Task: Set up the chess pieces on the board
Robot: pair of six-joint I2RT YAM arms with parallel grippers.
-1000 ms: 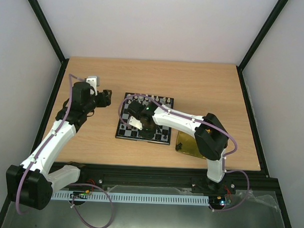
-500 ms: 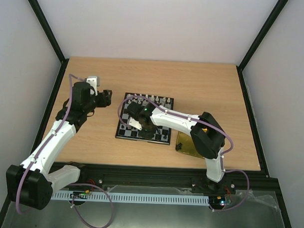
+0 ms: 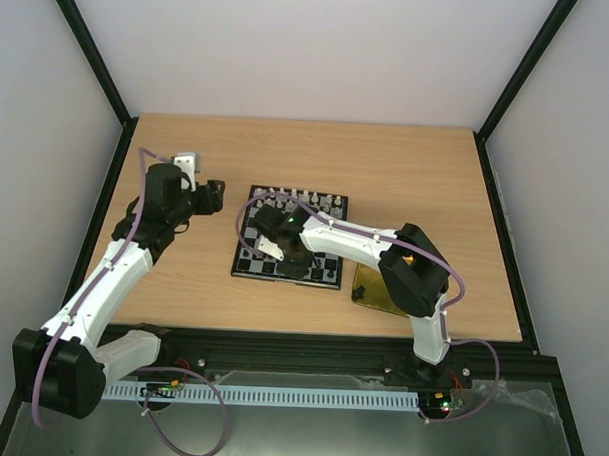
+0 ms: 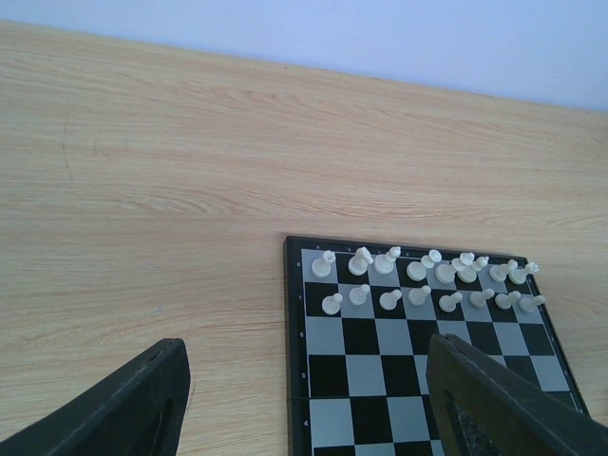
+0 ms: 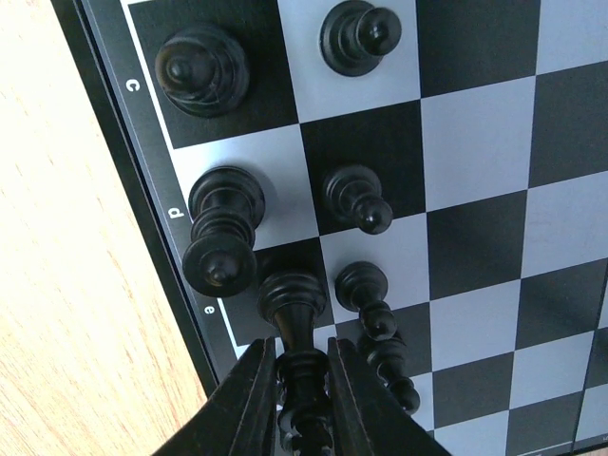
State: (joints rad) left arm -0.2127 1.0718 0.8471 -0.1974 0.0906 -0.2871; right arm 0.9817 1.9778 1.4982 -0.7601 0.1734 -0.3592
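The checkered board lies mid-table. White pieces fill its two far rows. Black pieces stand along its near edge under my right gripper. My right gripper is shut on the top of a tall black piece, whose base rests on the dark square in file e of the edge row. A black pawn stands just to its right. In the top view the right gripper hangs over the board's near middle part. My left gripper is open and empty over bare table, left of the board's far corner.
A shiny gold tray lies right of the board, partly under my right arm. Black frame rails run along the table's left and right sides. Bare wood lies behind and left of the board.
My right gripper has shifted slightly over the board's near middle part, with the arm folding in a little. The left arm has not moved.
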